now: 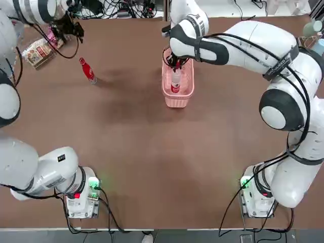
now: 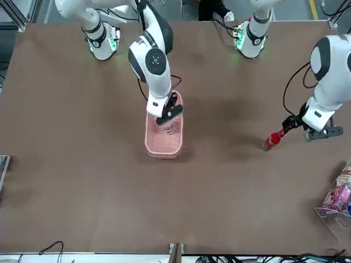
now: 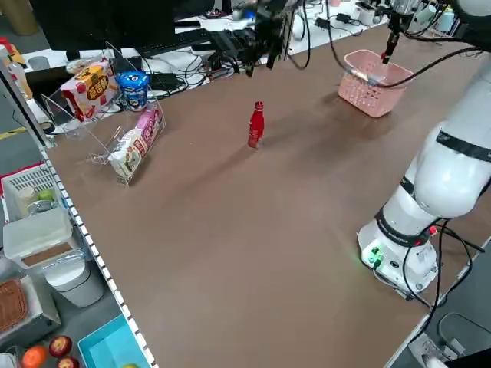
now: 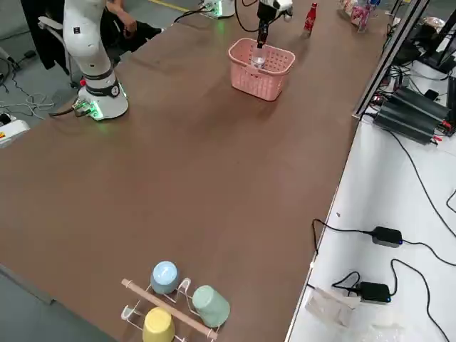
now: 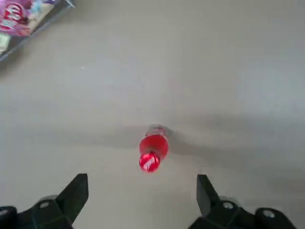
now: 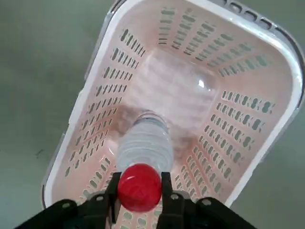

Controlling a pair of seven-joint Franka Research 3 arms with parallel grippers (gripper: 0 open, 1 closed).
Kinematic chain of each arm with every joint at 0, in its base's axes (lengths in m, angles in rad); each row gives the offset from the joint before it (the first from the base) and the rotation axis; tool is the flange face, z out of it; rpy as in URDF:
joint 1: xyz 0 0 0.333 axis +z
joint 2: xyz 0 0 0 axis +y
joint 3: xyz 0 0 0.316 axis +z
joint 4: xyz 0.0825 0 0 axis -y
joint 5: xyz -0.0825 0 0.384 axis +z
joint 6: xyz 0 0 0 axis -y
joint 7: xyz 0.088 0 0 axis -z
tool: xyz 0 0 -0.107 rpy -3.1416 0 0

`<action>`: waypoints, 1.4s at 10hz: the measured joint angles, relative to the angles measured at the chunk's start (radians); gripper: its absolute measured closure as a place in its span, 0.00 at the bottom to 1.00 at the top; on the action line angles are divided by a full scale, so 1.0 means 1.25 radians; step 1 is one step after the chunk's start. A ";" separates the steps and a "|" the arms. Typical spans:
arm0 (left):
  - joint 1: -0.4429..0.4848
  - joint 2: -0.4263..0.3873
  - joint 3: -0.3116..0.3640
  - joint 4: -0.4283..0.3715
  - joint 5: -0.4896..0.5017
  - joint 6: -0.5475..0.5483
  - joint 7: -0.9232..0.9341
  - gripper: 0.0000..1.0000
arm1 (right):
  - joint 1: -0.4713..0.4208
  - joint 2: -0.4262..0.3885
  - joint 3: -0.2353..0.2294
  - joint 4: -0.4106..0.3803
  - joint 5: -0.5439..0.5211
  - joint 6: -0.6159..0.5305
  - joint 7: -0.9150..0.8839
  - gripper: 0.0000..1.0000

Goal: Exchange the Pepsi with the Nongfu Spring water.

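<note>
"Why is the right end effector [image 6: 139,191] down inside the pink basket [image 1: 186,91]?"

"It has the Nongfu Spring water [image 6: 143,148] by the neck. Its two fingers [image 6: 113,191] sit clamped on either side just under the red cap, and the bottle stands upright in the basket. To my eye that grip is for lowering it into the basket, since the water has to end up there for the swap."

"And the Pepsi [image 1: 87,70]?"

"It stands upright on the bare desk [image 1: 152,167], well apart from the basket, on the left arm's side. The left end effector [image 5: 143,193] hangs above it with its fingers spread wide and nothing between them. The bottle shows right between the two tips from the wrist, so I'd guess the arm has let go of it and is moving away."

"So neither bottle has changed places yet?"

"Both have, as far as I can see. Water in the basket, Pepsi out on the desk."

"How many of each?"

"One water bottle, one Pepsi, one basket, two arms. Farther from the basket than the Pepsi sits one clear snack rack [image 3: 123,142]. Three cups, blue, green and yellow, sit on a peg rack [image 4: 174,303] on the basket's other side, near the desk edge."
</note>
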 joint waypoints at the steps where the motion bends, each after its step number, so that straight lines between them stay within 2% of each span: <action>1: -0.001 -0.014 -0.009 0.050 -0.022 -0.074 0.000 0.00 | 0.000 0.000 -0.001 0.000 0.000 0.000 0.005 0.63; 4: -0.021 -0.020 -0.006 0.201 -0.087 -0.260 0.027 0.00 | 0.000 -0.001 -0.004 0.011 0.000 0.000 0.032 0.27; 5: -0.057 -0.019 0.020 0.250 -0.090 -0.314 0.028 0.00 | 0.000 -0.001 -0.005 0.012 0.000 0.000 0.034 0.24; 6: -0.118 -0.018 0.075 0.300 -0.090 -0.357 0.028 0.00 | 0.000 -0.001 -0.006 0.012 0.000 0.000 0.035 0.17; 8: -0.215 -0.019 0.169 0.381 -0.090 -0.409 0.028 0.00 | -0.009 -0.003 -0.013 0.014 0.000 -0.001 0.043 0.14; 10: -0.243 -0.018 0.194 0.400 -0.090 -0.447 0.029 0.00 | -0.075 -0.026 -0.019 0.037 0.012 -0.017 0.055 0.00; 12: -0.256 -0.018 0.197 0.409 -0.090 -0.468 0.029 0.00 | -0.178 -0.077 -0.021 0.056 0.015 -0.062 0.029 0.00; 14: -0.270 -0.018 0.198 0.413 -0.090 -0.471 0.029 0.00 | -0.275 -0.103 -0.024 0.056 0.014 -0.075 -0.081 0.00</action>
